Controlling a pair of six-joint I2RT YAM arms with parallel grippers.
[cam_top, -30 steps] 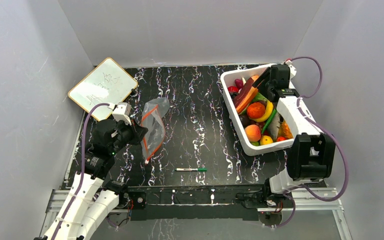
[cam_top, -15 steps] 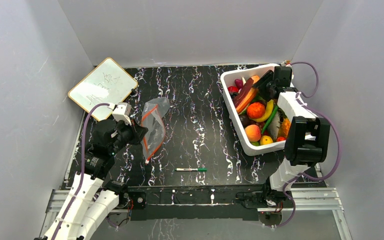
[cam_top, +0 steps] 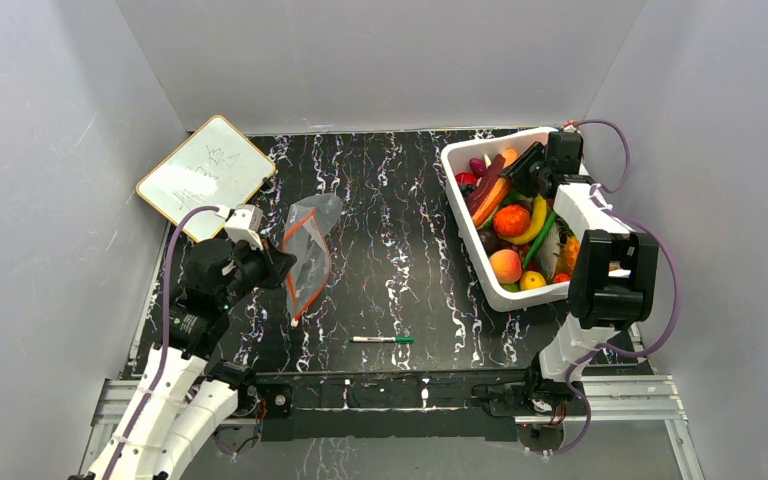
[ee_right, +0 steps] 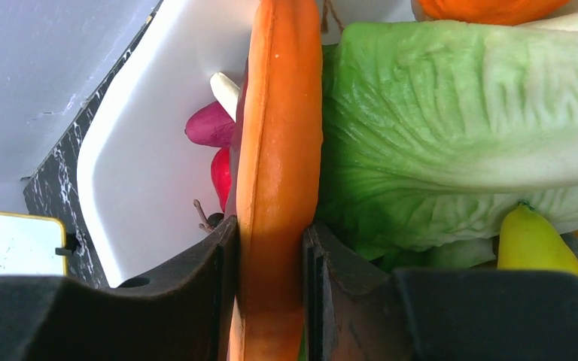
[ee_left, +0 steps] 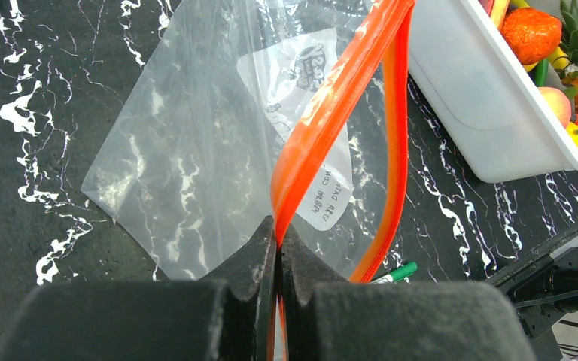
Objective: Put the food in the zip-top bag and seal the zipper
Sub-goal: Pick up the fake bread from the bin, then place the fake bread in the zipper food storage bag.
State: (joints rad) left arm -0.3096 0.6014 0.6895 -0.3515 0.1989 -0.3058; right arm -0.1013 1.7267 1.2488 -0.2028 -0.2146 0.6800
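Observation:
The clear zip-top bag hangs from my left gripper above the black marbled table at centre left, its mouth gaping. My left gripper is shut on one lip of the orange-red zipper, pinched between my jaws; the other lip curves away to the right. The food sits in a white tub at the right. My right gripper reaches into the tub and is shut on the long orange carrot, also visible from above. A green lettuce piece lies right beside the carrot.
A small whiteboard leans at the back left. A white-and-green marker pen lies near the front edge. The tub also holds a red-orange tomato, a peach, a banana and several other pieces.
My right arm has folded closer to the tub and its gripper has shifted slightly over the carrot at the tub's far end. The left gripper and bag have not moved.

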